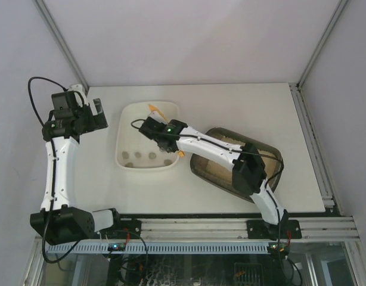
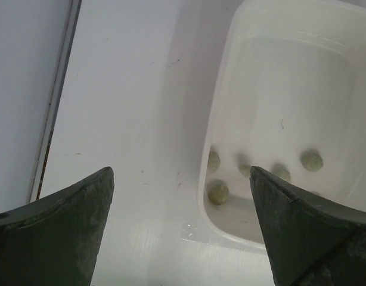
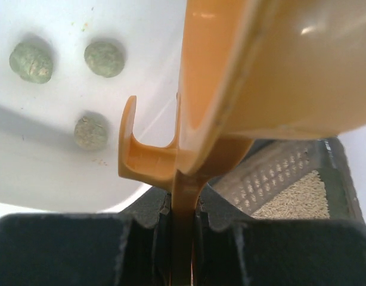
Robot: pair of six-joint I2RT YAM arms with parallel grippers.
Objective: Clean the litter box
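right fingers (image 3: 141, 238) clamp the orange scoop (image 3: 278, 71) over the white tub (image 3: 58, 179); tilt it inside the rim so waste joins the clumps (image 3: 104, 58). left fingers (image 2: 70, 226) gape, empty.

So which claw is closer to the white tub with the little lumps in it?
The right. The right claw, shut on the orange scoop, is over the tub; the left claw, open, hangs over the table off its left side.

A white tub (image 1: 138, 128) rests on the table (image 1: 230, 104).
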